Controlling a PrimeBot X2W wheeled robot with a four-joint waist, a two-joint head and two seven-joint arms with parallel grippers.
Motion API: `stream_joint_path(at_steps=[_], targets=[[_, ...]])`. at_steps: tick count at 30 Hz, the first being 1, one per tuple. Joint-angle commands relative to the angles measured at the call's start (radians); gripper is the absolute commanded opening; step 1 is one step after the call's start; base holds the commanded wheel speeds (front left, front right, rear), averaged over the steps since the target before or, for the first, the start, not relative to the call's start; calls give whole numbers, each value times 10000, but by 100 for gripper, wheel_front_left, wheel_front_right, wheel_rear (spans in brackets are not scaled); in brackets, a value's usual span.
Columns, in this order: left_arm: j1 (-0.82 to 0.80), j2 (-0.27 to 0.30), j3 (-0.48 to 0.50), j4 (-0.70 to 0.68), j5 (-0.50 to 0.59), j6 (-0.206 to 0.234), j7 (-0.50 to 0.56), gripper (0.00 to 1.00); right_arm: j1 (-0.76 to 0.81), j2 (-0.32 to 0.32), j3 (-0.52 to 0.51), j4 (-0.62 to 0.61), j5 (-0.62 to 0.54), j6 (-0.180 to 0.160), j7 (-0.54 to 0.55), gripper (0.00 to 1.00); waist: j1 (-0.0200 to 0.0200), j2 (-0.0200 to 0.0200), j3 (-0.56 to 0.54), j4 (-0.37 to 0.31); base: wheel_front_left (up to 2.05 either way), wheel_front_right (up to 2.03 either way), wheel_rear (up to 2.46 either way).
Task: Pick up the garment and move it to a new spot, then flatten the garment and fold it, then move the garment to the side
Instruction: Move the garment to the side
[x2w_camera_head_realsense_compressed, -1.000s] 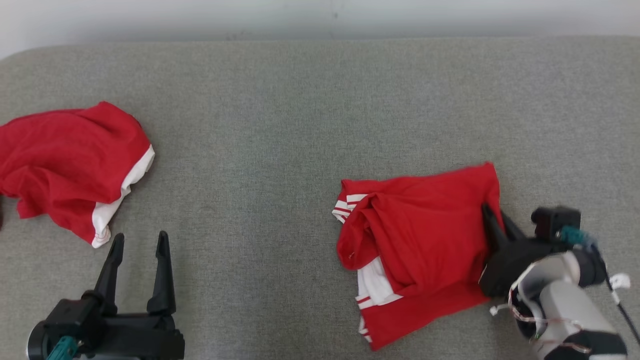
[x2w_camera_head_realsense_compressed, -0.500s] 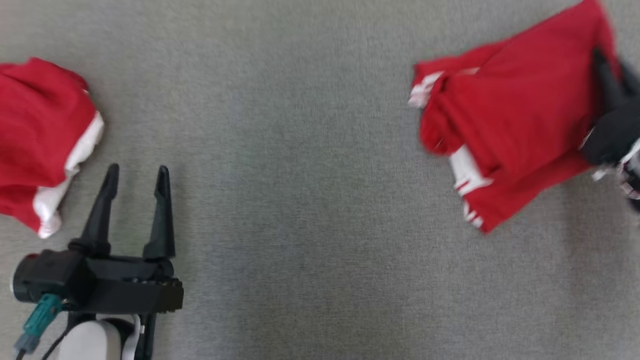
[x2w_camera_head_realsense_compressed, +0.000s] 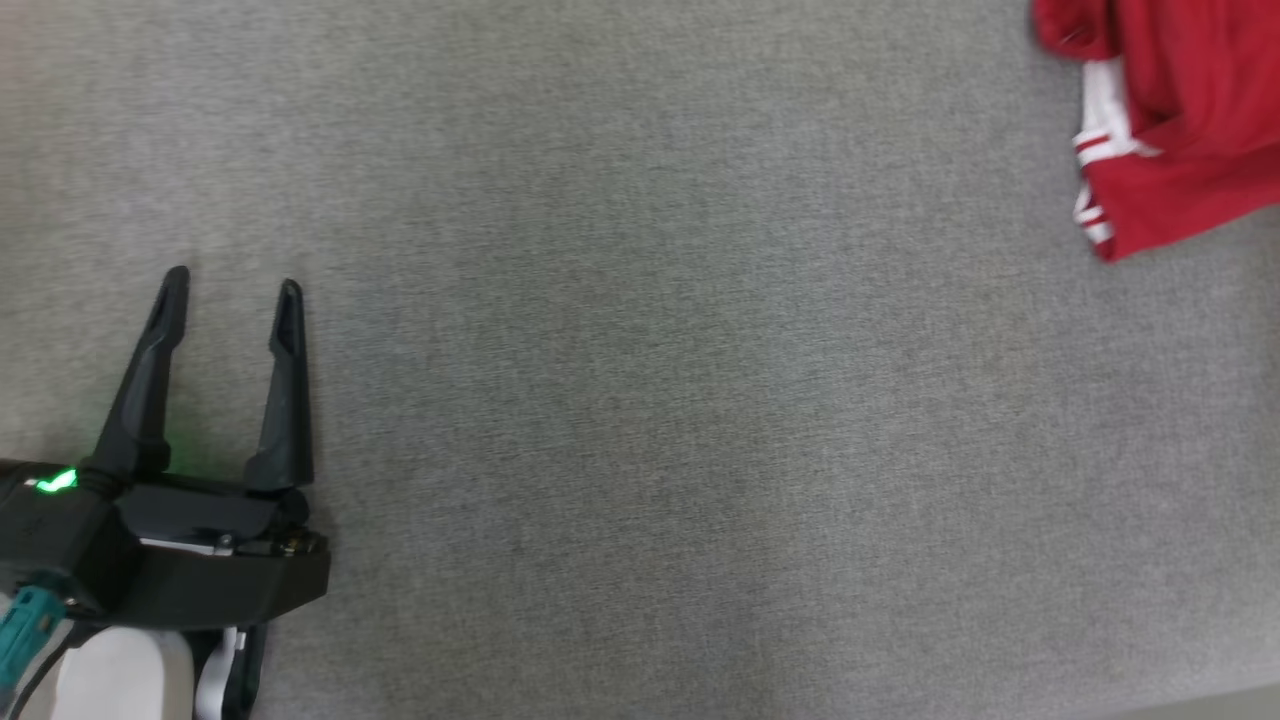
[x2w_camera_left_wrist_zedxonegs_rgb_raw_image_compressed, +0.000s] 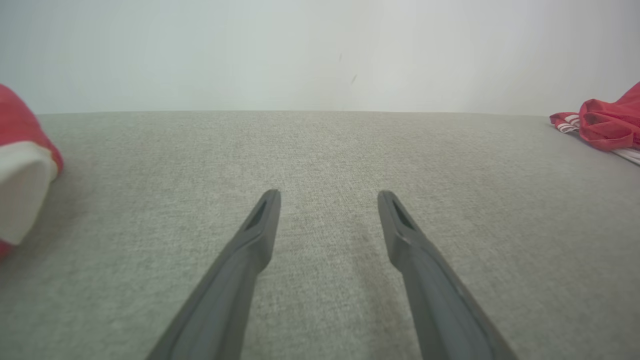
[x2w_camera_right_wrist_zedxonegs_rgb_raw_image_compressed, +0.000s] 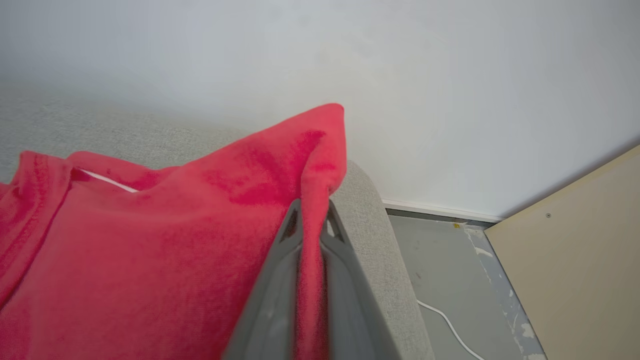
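At the far left of the left wrist view, a second red cloth (x2w_camera_left_wrist_zedxonegs_rgb_raw_image_compressed: 22, 125) with a white band lies on the grey fabric tabletop (x2w_camera_left_wrist_zedxonegs_rgb_raw_image_compressed: 320, 145), near my fingers but clear of them; my left hand (x2w_camera_head_realsense_compressed: 234, 280) sits over bare tabletop at the lower left of the head view, its two dark fingers spread wide with nothing between them; a green light glows on its housing. Across the middle, the tabletop carries nothing. At the upper right corner of the head view lies the garment (x2w_camera_head_realsense_compressed: 1180, 100), red with white striped trim along its left edge, bunched and cut off by the frame. In the right wrist view my right hand (x2w_camera_right_wrist_zedxonegs_rgb_raw_image_compressed: 312, 207) has its fingers pressed together, pinching a fold of the garment; the pinched corner stands up above the fingertips; the remaining cloth spreads to the left. Right of the tabletop's rounded edge: grey floor (x2w_camera_right_wrist_zedxonegs_rgb_raw_image_compressed: 440, 260), a white cable (x2w_camera_right_wrist_zedxonegs_rgb_raw_image_compressed: 450, 325), a beige panel (x2w_camera_right_wrist_zedxonegs_rgb_raw_image_compressed: 575, 250), a white wall (x2w_camera_right_wrist_zedxonegs_rgb_raw_image_compressed: 450, 100).
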Motion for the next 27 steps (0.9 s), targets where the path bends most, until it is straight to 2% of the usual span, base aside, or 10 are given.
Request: stream_joint_path(at_steps=[1,8,12,13,14,15,16,19,27], targets=[[92,47,-25,12,26,13,-4,100,-271,-230,-29,-7,-93,-28,70,0,-2,-2,223,-249,0,0,0],[246,140,11,-162,-15,13,-1,100,-982,-682,156,260,-203,-29,232,0,-2,-2,289,-231,0,0,0],[280,139,6,-183,-8,13,6,100,-1434,-735,352,673,-460,-29,191,0,-2,-2,379,-197,0,0,0],[263,121,-7,-180,-4,12,6,100,-1565,-757,380,794,-588,-29,121,7,-2,-2,392,-180,0,0,0],[248,101,-17,-177,-5,12,7,100,-1678,-764,390,921,-709,-29,46,40,-2,-2,401,-161,0,0,0],[233,77,-30,-168,-7,12,7,100,-1734,-770,422,1033,-857,-29,-50,57,-2,-2,396,-134,0,0,0],[222,50,-20,-166,-23,12,7,100,-1791,-763,412,1165,-996,-29,-163,100,-2,-2,383,-113,0,0,0],[254,-3,64,-119,-85,14,7,100,-1895,-667,375,1374,-1303,-29,-592,100,-2,-2,252,-68,0,0,0],[624,-306,457,52,-208,33,-1,100,-1377,194,517,1006,-1424,-29,-1966,100,-2,-2,-699,-107,0,0,0]])
